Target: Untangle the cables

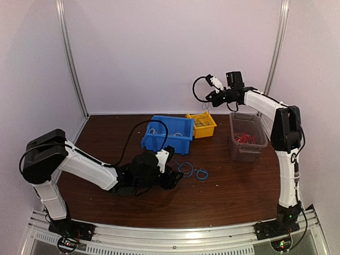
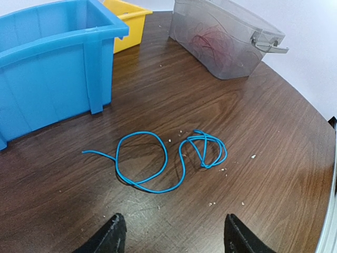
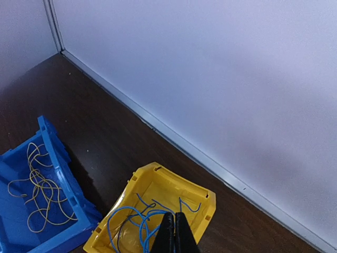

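The left gripper (image 2: 174, 234) is low over the table (image 2: 279, 137), jaws wide and empty, just short of the blue cable (image 2: 181, 158) lying loose right of the blue bin (image 2: 52, 79). I'd pinch the plain left loop, not the knotted right end. The right gripper (image 3: 172, 234) hangs closed on a blue cable above the yellow bin (image 3: 158, 182).

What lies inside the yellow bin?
Loose blue cables lie in the yellow bin. Part of its floor is covered by the shut right gripper, so more may hide there.
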